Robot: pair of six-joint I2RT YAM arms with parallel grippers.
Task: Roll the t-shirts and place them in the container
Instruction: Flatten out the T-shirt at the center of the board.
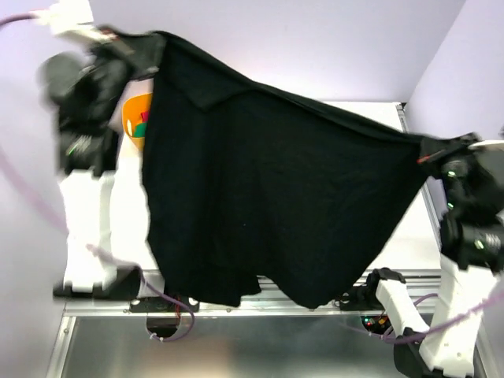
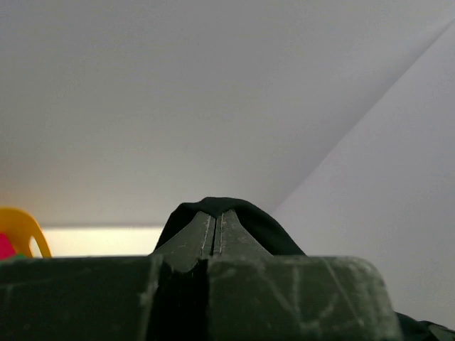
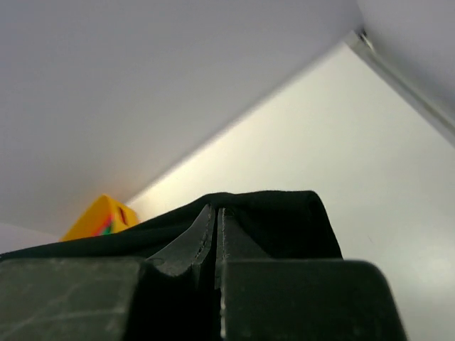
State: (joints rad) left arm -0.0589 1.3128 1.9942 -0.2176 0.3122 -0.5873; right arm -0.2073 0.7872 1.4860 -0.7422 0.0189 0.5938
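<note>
Black t-shirt (image 1: 268,189) is off the table, held up in the air between both arms and spread wide like a sheet. Left gripper (image 1: 143,46) is high at the far left, clamped on the shirt's upper left edge. In the left wrist view its two fingers (image 2: 195,238) meet with only a thin seam between them, and black cloth bunches over the tips. Right gripper (image 1: 427,150) is lower, at the right side, pinched tight on the opposite end of the cloth. The right wrist view shows its fingers (image 3: 192,238) pressed together, with black cloth folded across and behind the tips. The shirt's top edge slopes down from left to right, drawn fairly taut between the two grips. A flap sits near the upper left, collar or sleeve, cannot tell which. The lower edge hangs loose in uneven scallops, and from overhead it lies across the near edge of the white table (image 1: 405,236) and the metal rail (image 1: 268,303); whether it touches either cannot be told. Yellow tub (image 1: 138,110) stands at the far left of the table, mostly hidden behind the shirt, with red and green showing on it. The left arm is blurred in the overhead view.
</note>
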